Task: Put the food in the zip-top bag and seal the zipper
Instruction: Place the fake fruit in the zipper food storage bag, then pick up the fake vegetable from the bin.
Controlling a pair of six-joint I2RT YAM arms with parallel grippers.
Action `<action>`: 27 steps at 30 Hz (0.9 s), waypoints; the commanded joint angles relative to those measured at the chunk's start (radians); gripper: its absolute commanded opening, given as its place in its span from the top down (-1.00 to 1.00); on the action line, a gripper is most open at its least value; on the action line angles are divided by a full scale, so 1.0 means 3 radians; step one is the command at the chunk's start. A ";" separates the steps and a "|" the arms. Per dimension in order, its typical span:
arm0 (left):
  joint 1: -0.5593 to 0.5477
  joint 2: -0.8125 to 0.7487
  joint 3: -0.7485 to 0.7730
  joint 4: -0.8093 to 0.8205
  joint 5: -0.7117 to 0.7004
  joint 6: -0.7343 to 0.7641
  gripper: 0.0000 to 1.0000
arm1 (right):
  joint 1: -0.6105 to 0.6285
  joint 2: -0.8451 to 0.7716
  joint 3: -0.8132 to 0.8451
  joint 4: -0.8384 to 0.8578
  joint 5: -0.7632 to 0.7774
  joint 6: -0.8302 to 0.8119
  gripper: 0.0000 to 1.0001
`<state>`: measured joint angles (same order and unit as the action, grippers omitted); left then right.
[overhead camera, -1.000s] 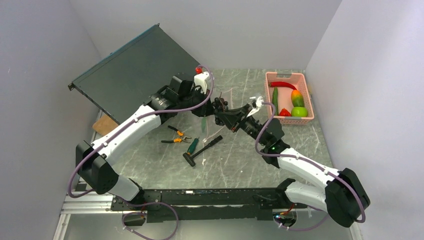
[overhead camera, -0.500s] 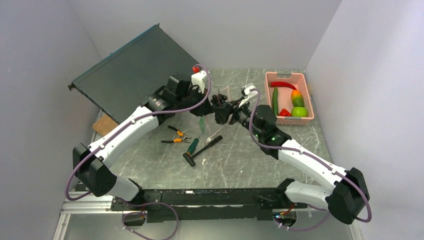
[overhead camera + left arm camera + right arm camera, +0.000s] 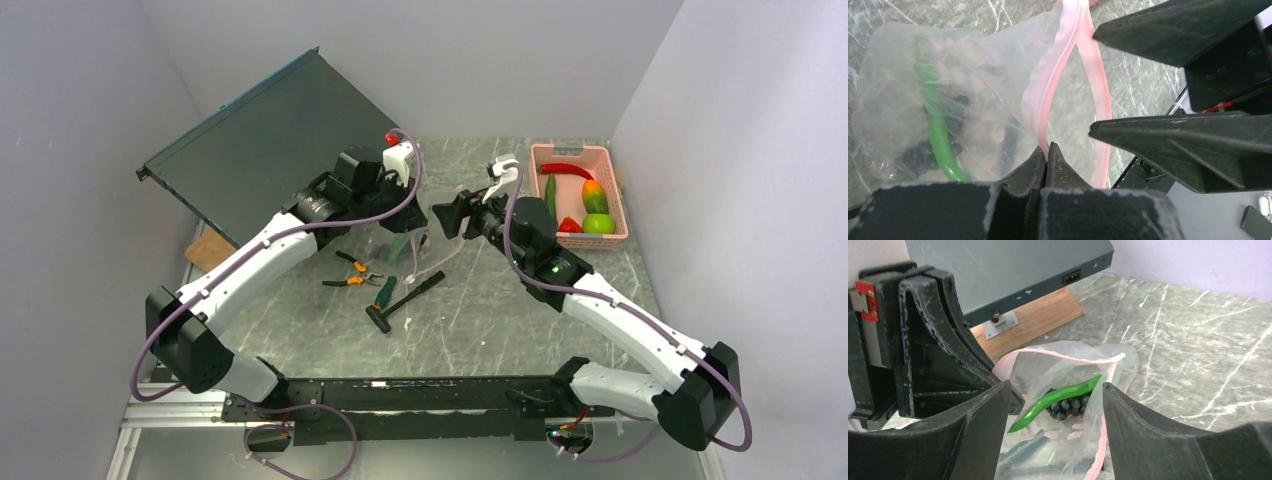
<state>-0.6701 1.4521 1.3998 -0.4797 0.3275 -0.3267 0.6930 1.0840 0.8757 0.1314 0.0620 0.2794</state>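
Left wrist view: left jaws (image 3: 1047, 150) are pinched shut on 1 strand of the zipper (image 3: 1045, 95), holding the mouth edge of the zip-top bag (image 3: 893, 65) up. The other strand loops free toward 3 o'clock, so the mouth gapes. Can't tell if the bag bottom rests on the tabletop (image 3: 480, 320).

The grape bunch (image 3: 1066, 405), a green chili on top, lies low in the bag. Right jaws (image 3: 1055, 385) are apart and empty, facing the mouth from about 3 o'clock in the top view. The pink basket (image 3: 578, 243), at 2 o'clock of the bag, holds the other 5: chili (image 3: 566, 170), cucumber (image 3: 550, 200), mango (image 3: 595, 195), tomato (image 3: 568, 226), apple (image 3: 599, 224).

Risks, my read:
1. There is only 1 pinch point on a thin strip. Each added piece adds weight, so the strip may slide out, the bag drops and the grapes spill.
2. The free strand is unsupported. If it sags shut, the next piece hits film instead of going in.
3. Right jaws sit near that loose strand. A careless swing to the basket could snag it and yank the bag.
4. The strands look splayed at the pinch, so the tracks may misalign at sealing.
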 commanded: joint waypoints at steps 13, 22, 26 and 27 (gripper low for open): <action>-0.0008 0.0017 0.0089 0.0047 0.0049 0.0011 1.00 | -0.0797 -0.0058 0.0772 -0.1178 0.0877 0.0457 -0.52; -0.0008 0.0011 0.0099 0.0037 0.0061 0.0018 1.00 | -0.1940 0.0327 0.0812 -0.1589 0.0733 0.0792 -0.59; -0.0009 0.0017 0.0103 0.0039 0.0081 0.0015 1.00 | -0.2273 0.0704 0.0912 -0.1709 0.0533 0.0921 -0.60; -0.0009 0.0022 0.0105 0.0038 0.0088 0.0015 1.00 | -0.2287 0.0798 0.0933 -0.1682 0.0448 0.0898 -0.60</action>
<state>-0.6701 1.4567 1.4002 -0.4870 0.3290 -0.3267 0.0620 1.2377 1.1000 -0.3374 0.2699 0.5068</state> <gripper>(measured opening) 0.012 0.797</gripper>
